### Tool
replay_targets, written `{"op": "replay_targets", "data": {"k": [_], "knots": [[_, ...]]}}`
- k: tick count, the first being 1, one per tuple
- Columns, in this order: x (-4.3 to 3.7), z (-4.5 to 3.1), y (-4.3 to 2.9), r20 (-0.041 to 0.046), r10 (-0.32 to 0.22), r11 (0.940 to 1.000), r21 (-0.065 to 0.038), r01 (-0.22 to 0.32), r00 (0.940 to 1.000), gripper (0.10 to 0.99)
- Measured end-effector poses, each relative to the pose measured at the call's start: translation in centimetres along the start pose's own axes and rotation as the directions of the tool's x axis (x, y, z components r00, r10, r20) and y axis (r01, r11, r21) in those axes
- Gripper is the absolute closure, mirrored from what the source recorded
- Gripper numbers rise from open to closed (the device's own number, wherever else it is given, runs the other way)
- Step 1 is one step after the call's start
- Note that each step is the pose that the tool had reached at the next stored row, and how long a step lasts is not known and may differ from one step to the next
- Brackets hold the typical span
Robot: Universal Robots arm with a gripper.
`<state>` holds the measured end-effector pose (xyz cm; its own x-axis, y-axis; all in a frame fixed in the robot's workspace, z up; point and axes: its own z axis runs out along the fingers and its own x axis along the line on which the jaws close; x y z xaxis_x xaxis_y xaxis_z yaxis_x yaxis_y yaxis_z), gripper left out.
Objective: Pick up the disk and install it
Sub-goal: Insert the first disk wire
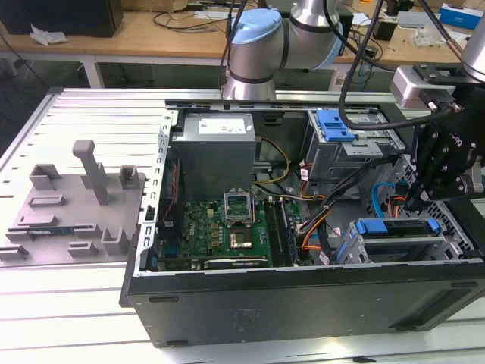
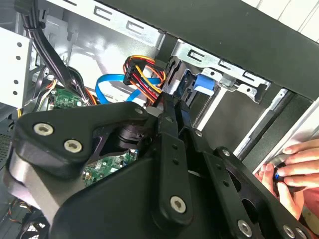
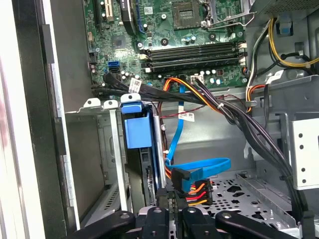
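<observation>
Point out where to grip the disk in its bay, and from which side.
Grip the blue bracket at the disk's exposed end. The cage walls cover its flat faces, leaving only that end free. Come in through the case's open side, probably straight along the slot, clear of the cables beside it.

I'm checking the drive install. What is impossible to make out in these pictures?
1. The silver hard drive in its blue plastic bracket: edge-on in the first wrist view, its face hidden by the grey metal bay rail.
2. Its lower part, exterior view: behind the black case wall.
3. Second wrist view: the black gripper covers much of the green motherboard; a person's hand is cut off by the picture edge.
</observation>
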<state>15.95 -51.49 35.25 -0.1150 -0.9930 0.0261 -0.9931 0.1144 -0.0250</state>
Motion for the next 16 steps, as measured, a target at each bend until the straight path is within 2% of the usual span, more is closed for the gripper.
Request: {"op": "replay_targets", "data": {"k": [11, 16], "knots": [[0.03, 0.01, -0.20, 0.0006, 0.006, 1.0000, -0.002, -0.006, 1.0000, 0.918], [0.20, 0.01, -0.27, -0.0009, 0.006, 0.9999, -0.014, -0.006, 1.0000, 0.918]]}}
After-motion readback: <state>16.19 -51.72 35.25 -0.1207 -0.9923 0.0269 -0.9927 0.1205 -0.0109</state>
